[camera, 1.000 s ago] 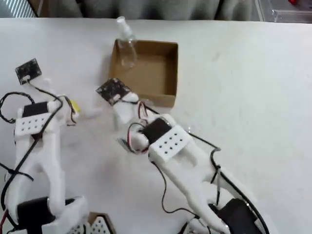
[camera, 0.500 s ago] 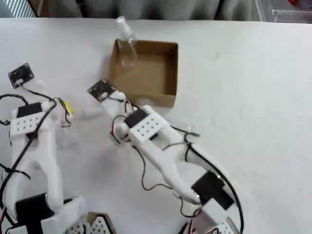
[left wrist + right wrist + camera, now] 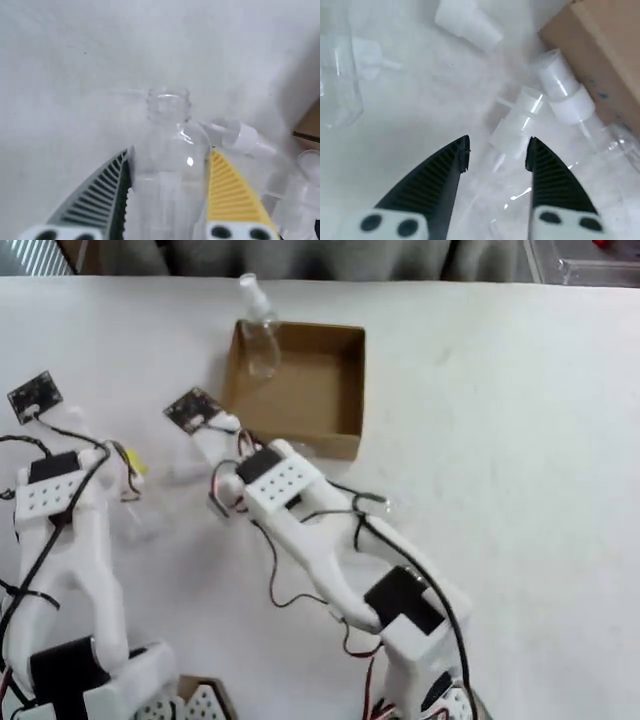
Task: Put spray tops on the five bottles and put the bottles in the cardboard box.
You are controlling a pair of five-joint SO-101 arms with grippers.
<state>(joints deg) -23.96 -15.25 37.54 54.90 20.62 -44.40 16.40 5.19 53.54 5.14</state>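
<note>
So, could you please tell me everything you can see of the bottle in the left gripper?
The bottle is clear, plastic by its look, uncapped, its threaded neck open. The left gripper is shut on its body, a grey finger on one side, a yellow one opposite. A loose white spray top lies close beside its shoulder.

Saw a white counter (image 3: 520,440) and a plain brown box (image 3: 310,390). Noted white arms (image 3: 312,540) with black motors (image 3: 400,598), black and red wires (image 3: 273,575). Found the left claw (image 3: 169,157) ribbed, grey on one side and yellow on the other, with a clear bottle (image 3: 167,145). Found the right claw (image 3: 497,150) ribbed and black, beside white spray tops (image 3: 520,120), glossy and half see-through.
</note>
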